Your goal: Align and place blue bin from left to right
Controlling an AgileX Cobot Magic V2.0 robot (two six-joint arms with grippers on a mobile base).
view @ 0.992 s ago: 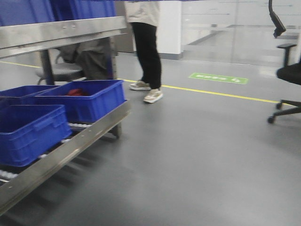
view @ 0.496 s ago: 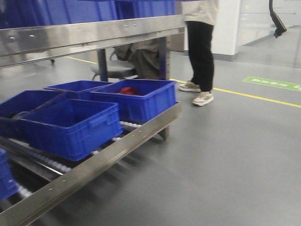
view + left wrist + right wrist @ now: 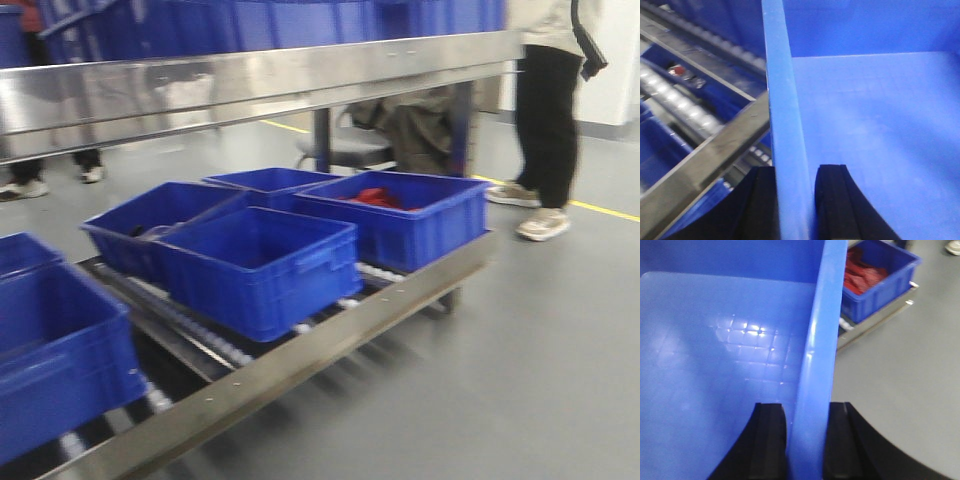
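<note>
Left claw (image 3: 796,175) clamped on blue bin (image 3: 875,125) wall, right claw (image 3: 807,412) clamped on opposite wall

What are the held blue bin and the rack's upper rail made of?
The blue bin looks like moulded plastic, smooth and semi-gloss: light glints off its rim and gridded floor. The upper rail is likely stainless or brushed steel: bright grey with blurry reflections.
</note>
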